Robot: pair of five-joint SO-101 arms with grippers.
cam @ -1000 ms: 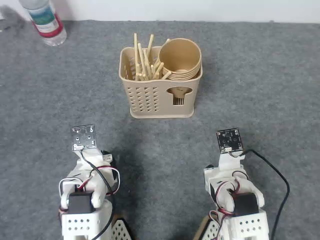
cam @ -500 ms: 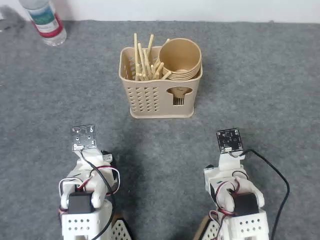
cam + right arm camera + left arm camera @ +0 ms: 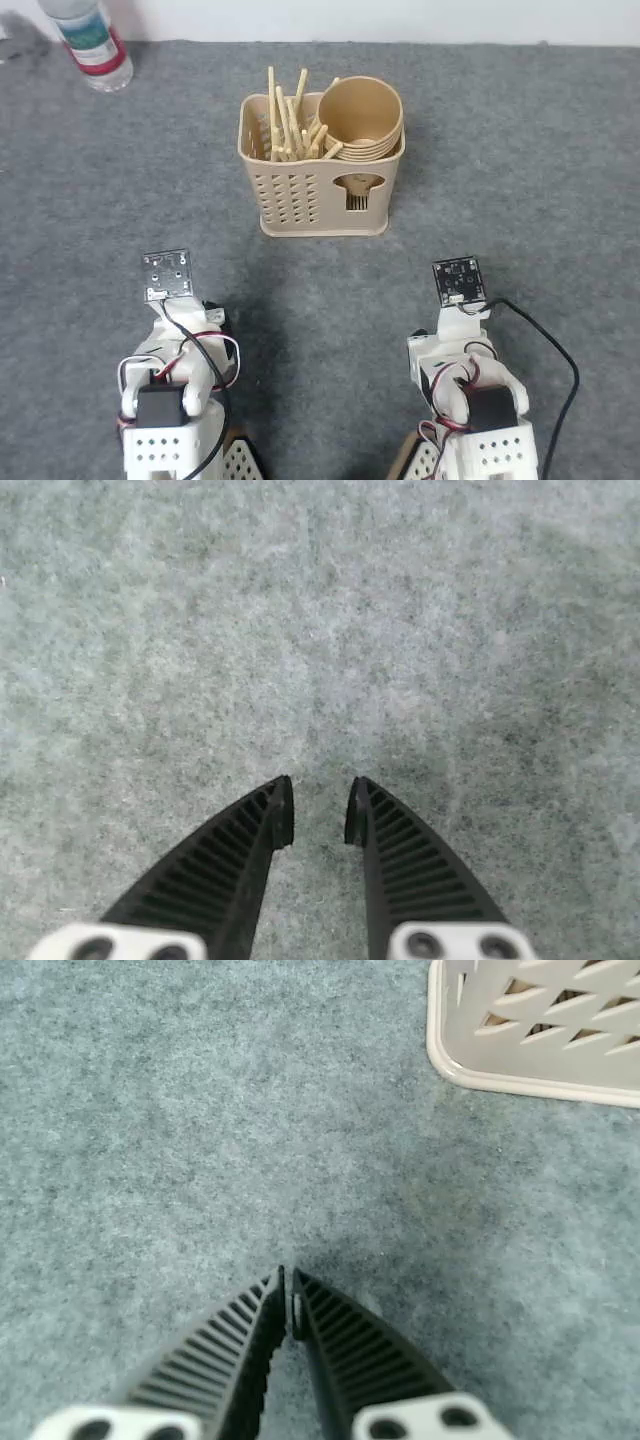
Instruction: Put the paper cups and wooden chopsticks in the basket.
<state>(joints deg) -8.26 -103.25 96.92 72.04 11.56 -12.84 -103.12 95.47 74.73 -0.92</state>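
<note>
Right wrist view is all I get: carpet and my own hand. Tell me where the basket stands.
Observer: The basket stands ahead of the right hand and off to its left.
Operator: Report what's in it.
Observer: Stacked cups on its right side, chopsticks standing on its left.
Operator: Give me the left hand's state.
Observer: The left hand is shut, holding nothing.
</note>
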